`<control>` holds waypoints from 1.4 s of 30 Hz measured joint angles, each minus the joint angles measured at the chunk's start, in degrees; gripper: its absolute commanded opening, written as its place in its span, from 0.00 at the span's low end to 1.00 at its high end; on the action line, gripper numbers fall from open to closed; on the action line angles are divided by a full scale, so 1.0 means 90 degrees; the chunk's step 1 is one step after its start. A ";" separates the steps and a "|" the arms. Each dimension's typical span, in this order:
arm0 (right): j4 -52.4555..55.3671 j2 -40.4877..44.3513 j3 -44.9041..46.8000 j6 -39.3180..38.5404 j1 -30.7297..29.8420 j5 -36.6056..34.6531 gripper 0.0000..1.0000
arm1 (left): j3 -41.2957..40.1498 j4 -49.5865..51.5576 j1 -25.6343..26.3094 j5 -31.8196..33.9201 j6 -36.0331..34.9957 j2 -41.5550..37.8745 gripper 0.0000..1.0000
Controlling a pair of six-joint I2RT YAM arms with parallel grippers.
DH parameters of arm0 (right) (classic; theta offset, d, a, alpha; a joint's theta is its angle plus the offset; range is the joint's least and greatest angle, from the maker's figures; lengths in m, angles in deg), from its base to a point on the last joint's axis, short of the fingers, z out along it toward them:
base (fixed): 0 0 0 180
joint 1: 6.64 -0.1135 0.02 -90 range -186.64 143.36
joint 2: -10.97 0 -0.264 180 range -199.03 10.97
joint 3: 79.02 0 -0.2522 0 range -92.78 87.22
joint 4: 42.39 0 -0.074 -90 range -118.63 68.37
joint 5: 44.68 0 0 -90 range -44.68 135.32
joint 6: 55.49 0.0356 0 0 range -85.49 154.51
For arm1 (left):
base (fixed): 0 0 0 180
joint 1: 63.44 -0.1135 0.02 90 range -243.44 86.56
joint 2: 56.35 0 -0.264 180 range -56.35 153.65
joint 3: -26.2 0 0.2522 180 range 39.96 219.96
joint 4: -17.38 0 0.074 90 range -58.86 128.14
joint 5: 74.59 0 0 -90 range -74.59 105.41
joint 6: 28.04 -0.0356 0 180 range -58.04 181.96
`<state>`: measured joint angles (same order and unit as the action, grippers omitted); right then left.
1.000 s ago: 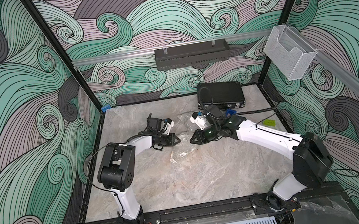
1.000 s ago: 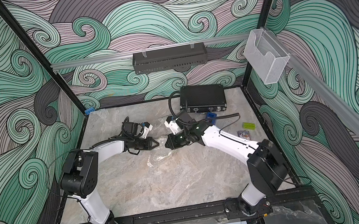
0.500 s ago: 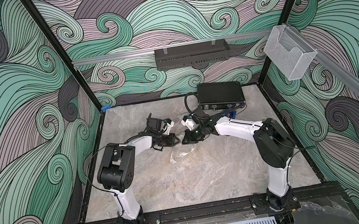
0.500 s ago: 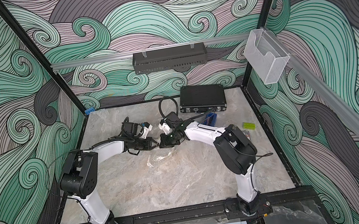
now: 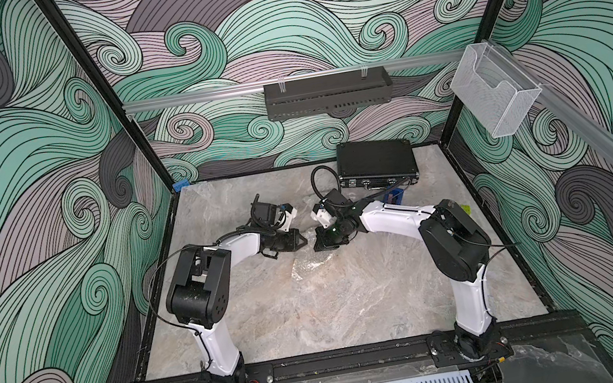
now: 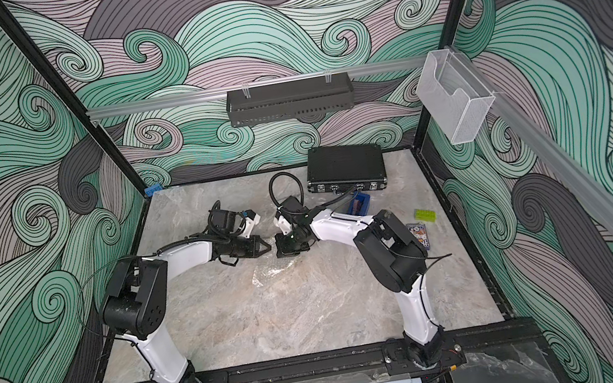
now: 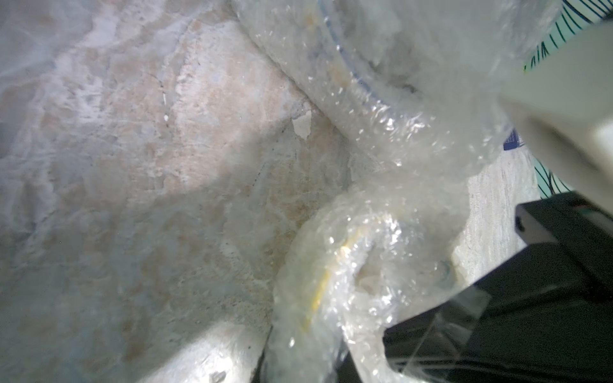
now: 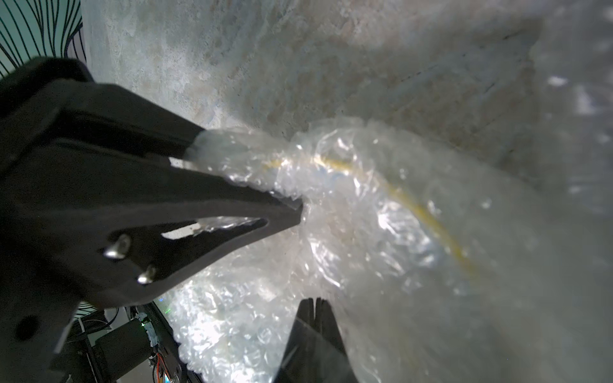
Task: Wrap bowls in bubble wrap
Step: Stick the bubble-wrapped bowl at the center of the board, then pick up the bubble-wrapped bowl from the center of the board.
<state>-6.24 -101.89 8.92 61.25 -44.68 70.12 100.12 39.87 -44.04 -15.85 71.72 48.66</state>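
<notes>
Marble table [image 5: 316,309] bears a bowl [image 8: 409,200] under bubble wrap [image 5: 311,268]. Beside the bowl, left tool [image 8: 252,169] pinches wrap; right tool [image 8: 313,303] hovers shut nearby.

Wrist views blurry, glare on bubble wrap [image 8: 381,215].

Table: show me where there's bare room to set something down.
Bare: the near half of the table, from the front rail up to the bubble wrap. Crowded: around that wrap, and far right by the black case and blue bin.
</notes>
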 measured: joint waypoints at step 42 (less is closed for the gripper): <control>-0.0078 0.2399 0.1423 0.0087 0.0622 -0.0330 0.19 | 0.1270 0.0712 -0.0418 0.1858 0.0991 0.0260 0.00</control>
<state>-6.94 -80.29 21.73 62.04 -39.09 67.15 111.56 46.28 -47.80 0.87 80.63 51.00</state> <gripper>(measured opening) 0.196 0.127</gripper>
